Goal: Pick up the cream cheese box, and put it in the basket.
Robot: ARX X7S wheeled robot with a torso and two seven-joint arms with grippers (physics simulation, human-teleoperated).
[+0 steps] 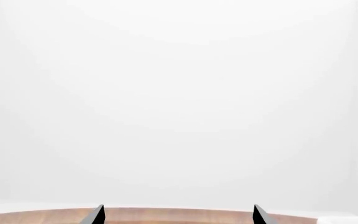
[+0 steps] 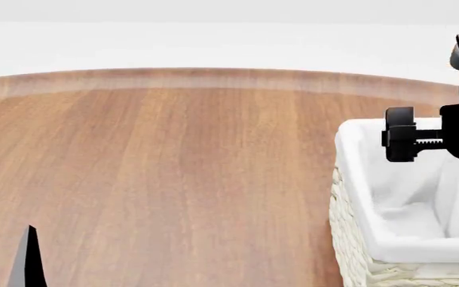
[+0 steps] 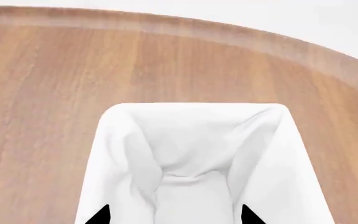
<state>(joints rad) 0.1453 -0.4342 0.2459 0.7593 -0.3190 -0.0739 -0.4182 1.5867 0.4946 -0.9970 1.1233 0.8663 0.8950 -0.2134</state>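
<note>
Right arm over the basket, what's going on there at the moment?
The right tool hangs above the basket, fingers apart with nothing between them; only white liner shows below. No box shows in any view, so whether it has been dropped in cannot be told. The left tool is open too, low over the table.

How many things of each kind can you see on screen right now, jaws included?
Baskets: 1, the basket, wicker with a white liner
Tables: 1, the wooden table
Grippers: 2, the left gripper with jaws apart, and the right gripper above the basket with jaws apart
Cream cheese boxes: 0 visible
Cans: 0 visible
Total: 4
</note>
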